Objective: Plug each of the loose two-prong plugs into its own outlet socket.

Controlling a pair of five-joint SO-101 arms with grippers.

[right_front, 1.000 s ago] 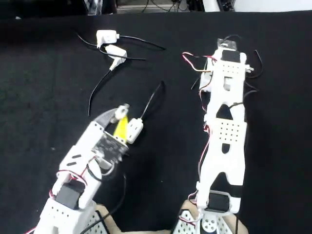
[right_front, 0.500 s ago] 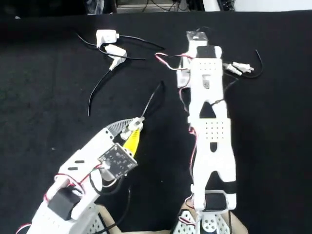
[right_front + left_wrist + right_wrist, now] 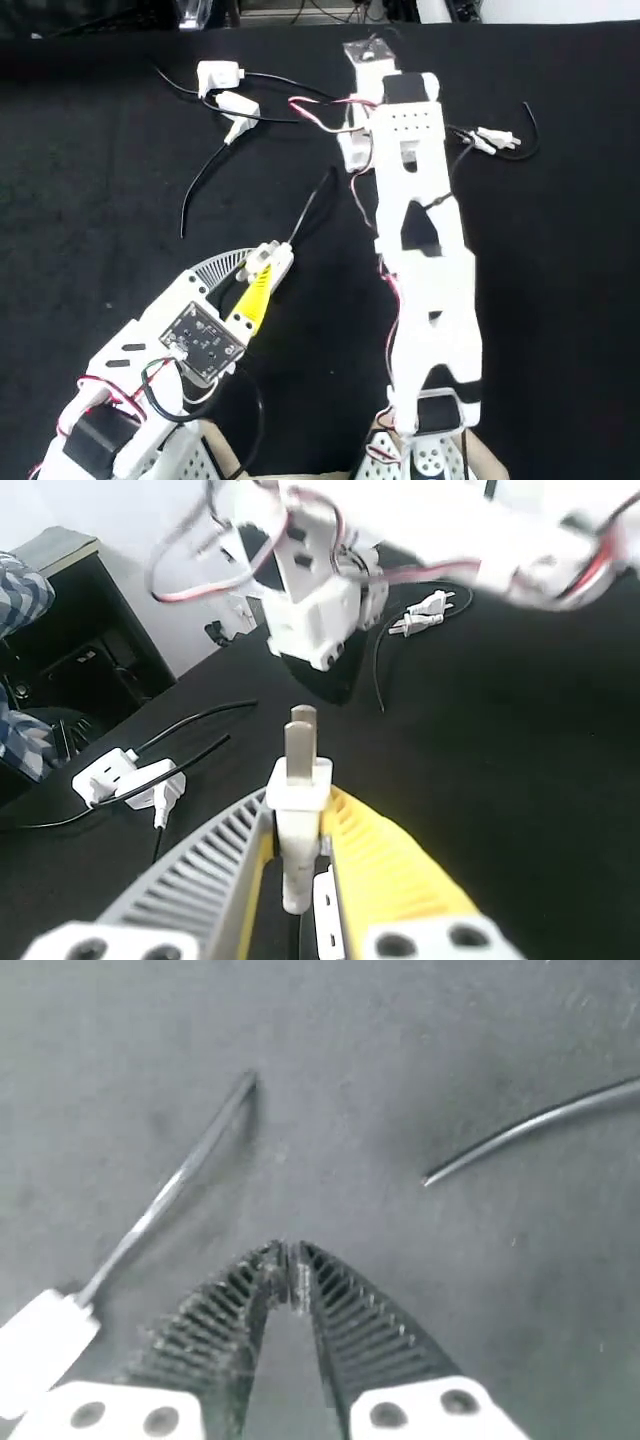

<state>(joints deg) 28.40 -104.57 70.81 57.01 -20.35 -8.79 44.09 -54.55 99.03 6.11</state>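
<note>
On the black cloth-covered table (image 3: pixel 90 200), the white right arm stretches up the middle, and its right gripper (image 3: pixel 287 1255) has its ribbed fingers pressed together on nothing. Left of the table's middle, the left gripper (image 3: pixel 258 270) clamps a white two-prong plug (image 3: pixel 297 776) between its grey and yellow fingers, prongs pointing outward. A white outlet socket on a black cord (image 3: pixel 218 75) lies at the table's far left, well apart from the held plug, with another small white plug (image 3: pixel 238 105) just beside it.

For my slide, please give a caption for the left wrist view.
Left end effector grips a white plastic two-prong plug over the black table.
</note>
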